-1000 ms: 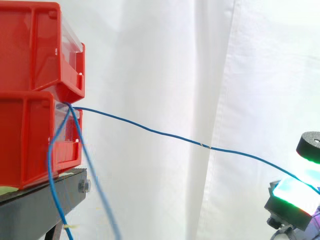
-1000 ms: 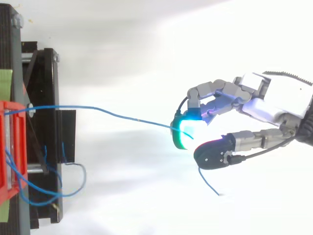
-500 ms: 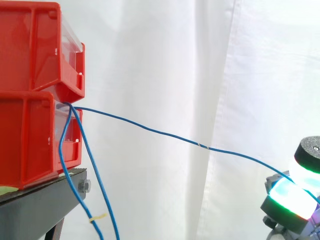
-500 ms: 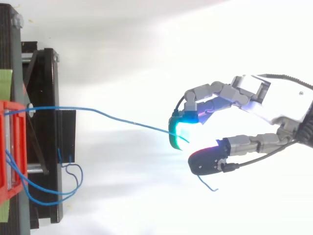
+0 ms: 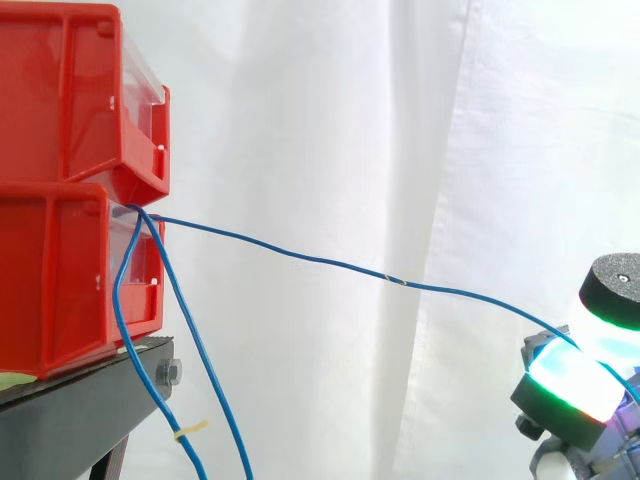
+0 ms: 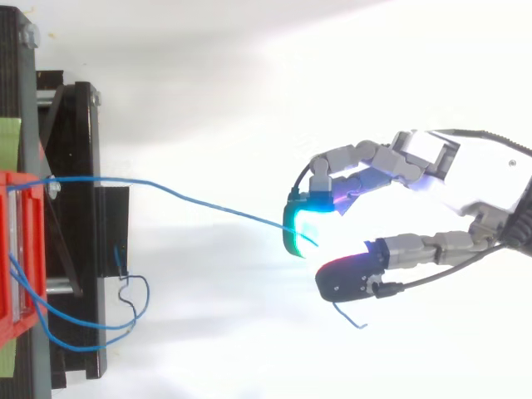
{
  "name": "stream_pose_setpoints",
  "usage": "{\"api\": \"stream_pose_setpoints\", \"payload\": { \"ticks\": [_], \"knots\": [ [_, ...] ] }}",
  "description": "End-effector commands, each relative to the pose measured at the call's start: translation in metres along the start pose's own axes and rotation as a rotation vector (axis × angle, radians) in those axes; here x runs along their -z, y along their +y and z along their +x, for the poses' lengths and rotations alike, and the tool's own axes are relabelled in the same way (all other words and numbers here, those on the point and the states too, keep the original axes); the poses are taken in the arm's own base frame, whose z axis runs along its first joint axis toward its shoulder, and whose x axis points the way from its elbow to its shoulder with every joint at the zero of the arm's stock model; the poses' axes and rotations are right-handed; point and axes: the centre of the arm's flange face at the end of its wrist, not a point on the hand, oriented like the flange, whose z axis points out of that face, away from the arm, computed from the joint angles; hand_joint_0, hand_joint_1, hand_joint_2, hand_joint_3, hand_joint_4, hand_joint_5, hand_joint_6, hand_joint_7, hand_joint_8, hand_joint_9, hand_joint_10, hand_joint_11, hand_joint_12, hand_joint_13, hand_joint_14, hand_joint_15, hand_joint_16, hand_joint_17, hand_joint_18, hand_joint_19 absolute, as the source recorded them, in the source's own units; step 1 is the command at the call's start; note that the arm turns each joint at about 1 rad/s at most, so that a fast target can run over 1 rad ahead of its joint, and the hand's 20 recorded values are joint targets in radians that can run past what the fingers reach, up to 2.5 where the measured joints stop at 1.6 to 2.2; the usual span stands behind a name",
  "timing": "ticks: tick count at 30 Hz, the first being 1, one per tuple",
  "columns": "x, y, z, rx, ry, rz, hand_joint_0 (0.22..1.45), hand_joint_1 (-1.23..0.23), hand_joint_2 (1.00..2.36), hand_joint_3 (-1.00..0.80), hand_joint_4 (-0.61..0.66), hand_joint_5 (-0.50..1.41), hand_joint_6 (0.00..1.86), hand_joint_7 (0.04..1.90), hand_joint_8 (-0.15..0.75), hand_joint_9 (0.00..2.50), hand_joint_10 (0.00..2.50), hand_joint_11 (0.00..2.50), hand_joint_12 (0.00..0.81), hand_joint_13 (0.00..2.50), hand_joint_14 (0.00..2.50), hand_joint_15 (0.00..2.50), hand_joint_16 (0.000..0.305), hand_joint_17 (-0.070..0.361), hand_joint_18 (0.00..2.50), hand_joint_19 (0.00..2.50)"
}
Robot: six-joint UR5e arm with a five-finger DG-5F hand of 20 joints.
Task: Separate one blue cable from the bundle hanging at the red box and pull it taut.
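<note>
The multi-fingered robot hand [image 6: 470,179] pinches one thin blue cable [image 5: 330,264] between a green-glowing fingertip [image 6: 298,231] and the thumb. This keeps the cable apart from the hanging blue cable bundle [image 5: 205,380] at the lower red plastic box [image 5: 60,280]. The cable sags, so it is probably not yet taut.

White curtain [image 5: 330,150] hangs in folds behind my work. Black stand [image 5: 80,410] at left, a bolt [image 5: 168,373] on its end, green tape [image 6: 10,137] on its top.

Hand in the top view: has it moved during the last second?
Yes. The hand, pinching the blue cable, has drifted slightly left, toward the red bins.
</note>
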Motion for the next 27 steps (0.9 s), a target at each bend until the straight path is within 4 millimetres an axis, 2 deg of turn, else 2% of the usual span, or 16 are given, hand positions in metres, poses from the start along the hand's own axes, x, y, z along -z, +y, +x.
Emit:
{"api": "stream_pose_setpoints", "payload": {
  "ticks": [1,8,18,19,25,27],
  "knots": [
    [-0.001,0.000,-0.003,-0.036,-0.031,-0.002,0.70,-0.78,1.02,-0.05,-0.05,-0.18,0.91,1.39,0.359,0.83,0.01,0.56,0.388,0.73,0.01,0.37,0.050,0.112,0.84,0.56],
    [-0.014,-0.003,0.000,-0.128,-0.059,-0.069,0.70,-0.78,1.02,-0.05,-0.06,-0.18,0.91,1.40,0.365,0.86,0.02,0.57,0.387,0.78,0.01,0.38,0.050,0.113,0.85,0.55],
    [-0.015,-0.002,0.000,-0.166,-0.063,-0.079,0.71,-0.77,1.02,-0.08,-0.04,-0.19,0.91,1.39,0.385,0.95,0.01,0.61,0.389,0.85,0.01,0.42,0.050,0.111,0.86,0.53],
    [-0.015,-0.003,0.000,-0.175,-0.064,-0.078,0.71,-0.77,1.02,-0.09,-0.04,-0.19,0.91,1.38,0.401,1.04,0.02,0.64,0.395,0.88,0.01,0.42,0.049,0.110,0.86,0.53],
    [-0.017,-0.001,0.001,-0.251,-0.062,-0.097,0.71,-0.76,1.02,-0.11,-0.03,-0.20,0.92,1.37,0.464,1.16,0.02,0.56,0.398,0.97,0.02,0.44,0.048,0.108,0.87,0.52],
    [-0.021,-0.017,0.006,-0.297,-0.058,-0.084,0.71,-0.76,1.02,-0.11,-0.02,-0.20,0.92,1.35,0.501,1.20,0.01,0.49,0.398,1.01,0.02,0.45,0.048,0.107,0.88,0.52]
  ]
}}
